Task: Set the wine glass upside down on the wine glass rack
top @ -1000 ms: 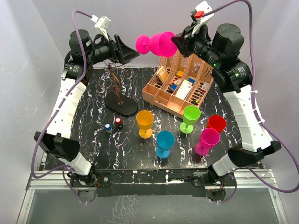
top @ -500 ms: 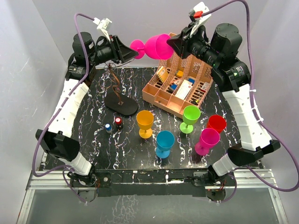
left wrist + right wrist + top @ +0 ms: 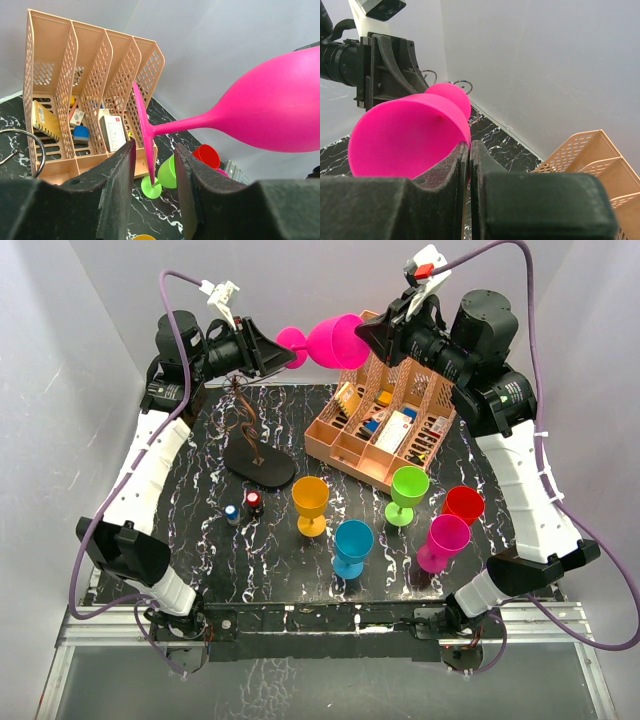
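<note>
The pink wine glass [image 3: 332, 340] hangs on its side in the air above the back of the table, with its foot toward the left. My right gripper [image 3: 368, 332] is shut on the bowl's rim [image 3: 405, 135], one finger inside and one outside [image 3: 469, 144]. My left gripper [image 3: 285, 348] is open. The glass's flat foot [image 3: 145, 135] stands edge-on between its jaws [image 3: 154, 146], with a gap on each side. The wine glass rack [image 3: 243, 425], a dark wire stand on a black oval base, stands below the left gripper. Its ring arms show in the left wrist view [image 3: 20, 150] and the right wrist view [image 3: 462, 84].
A peach slotted organiser [image 3: 385, 430] with cards stands at the back right. Orange [image 3: 310, 502], blue [image 3: 352, 545], green [image 3: 408, 490], red [image 3: 463, 505] and magenta [image 3: 443, 540] goblets stand mid-table. Small bottles [image 3: 243, 506] sit in front of the rack's base.
My right gripper has carried the pink glass leftward until its foot came between the left gripper's open jaws. In the last half second almost nothing has moved.
</note>
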Motion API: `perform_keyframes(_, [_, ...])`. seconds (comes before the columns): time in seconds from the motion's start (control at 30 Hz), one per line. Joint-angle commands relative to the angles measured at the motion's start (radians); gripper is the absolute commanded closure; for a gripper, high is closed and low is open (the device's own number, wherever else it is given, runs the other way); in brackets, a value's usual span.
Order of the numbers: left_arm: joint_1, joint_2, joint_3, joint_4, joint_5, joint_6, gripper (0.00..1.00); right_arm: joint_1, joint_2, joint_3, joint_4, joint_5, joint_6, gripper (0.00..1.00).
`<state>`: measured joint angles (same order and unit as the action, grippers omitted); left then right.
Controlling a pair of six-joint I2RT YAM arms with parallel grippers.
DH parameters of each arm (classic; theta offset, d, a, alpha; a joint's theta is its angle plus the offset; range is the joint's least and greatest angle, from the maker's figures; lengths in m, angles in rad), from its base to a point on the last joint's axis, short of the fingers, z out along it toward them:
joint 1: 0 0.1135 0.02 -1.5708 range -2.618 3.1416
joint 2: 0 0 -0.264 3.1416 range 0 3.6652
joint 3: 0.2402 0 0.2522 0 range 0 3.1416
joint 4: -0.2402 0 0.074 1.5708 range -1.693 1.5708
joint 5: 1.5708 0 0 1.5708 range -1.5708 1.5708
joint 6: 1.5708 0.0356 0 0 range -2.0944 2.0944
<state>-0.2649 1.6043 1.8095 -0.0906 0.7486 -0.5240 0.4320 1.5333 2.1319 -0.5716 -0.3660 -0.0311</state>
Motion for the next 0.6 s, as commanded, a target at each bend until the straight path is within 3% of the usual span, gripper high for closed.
perform_keyframes(0.0, [-0.004,-0.071,-0.012,0.005,0.003,0.026,0.64,0.005,-0.007,0.013,0.068,-0.006,-0.002,0.92])
perform_keyframes(0.23, [-0.003,-0.073,-0.009,0.002,-0.005,0.027,0.8,0.005,-0.01,-0.001,0.068,-0.017,-0.016,0.92])
perform_keyframes(0.37, [-0.003,-0.079,-0.013,0.002,-0.002,0.032,1.0,0.005,-0.014,-0.011,0.068,-0.014,-0.021,0.92])
perform_keyframes(0.4, [-0.002,-0.083,-0.012,-0.003,-0.001,0.037,1.0,0.005,-0.015,-0.015,0.068,-0.01,-0.023,0.92])
perform_keyframes(0.47, [0.004,-0.093,-0.004,-0.033,-0.015,0.064,1.0,0.005,-0.02,-0.024,0.067,0.001,-0.032,0.78])
perform_keyframes(0.57, [0.042,-0.121,0.04,-0.123,-0.089,0.159,1.0,0.004,-0.038,-0.043,0.05,0.024,-0.065,0.31])
